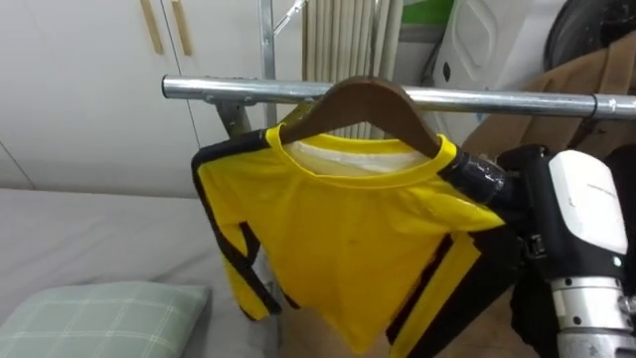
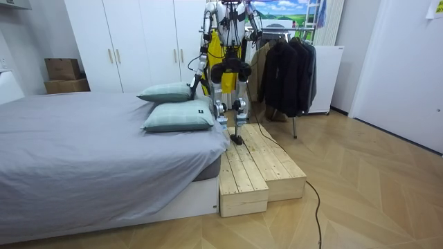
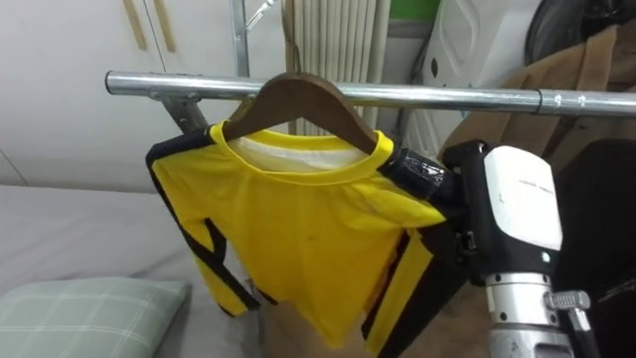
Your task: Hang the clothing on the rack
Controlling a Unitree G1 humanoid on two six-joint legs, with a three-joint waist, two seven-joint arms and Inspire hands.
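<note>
- Right hand [image 1: 484, 179] comes in from the right, its dark fingers against the shirt's [image 1: 338, 239] shoulder at the end of the hanger [image 1: 363, 99]. It's gripping, not just touching.
- One yellow shirt with black trim, on one wooden hanger, held in front of one metal rail [image 1: 517, 100].
- Two pale green pillows [image 2: 178, 117] on the bed [image 2: 83, 152].
- Robot stands on a wooden platform [image 2: 259, 166] between the bed and the rack of dark coats [image 2: 287, 69].
- Shirt's bottom edge is in view.
</note>
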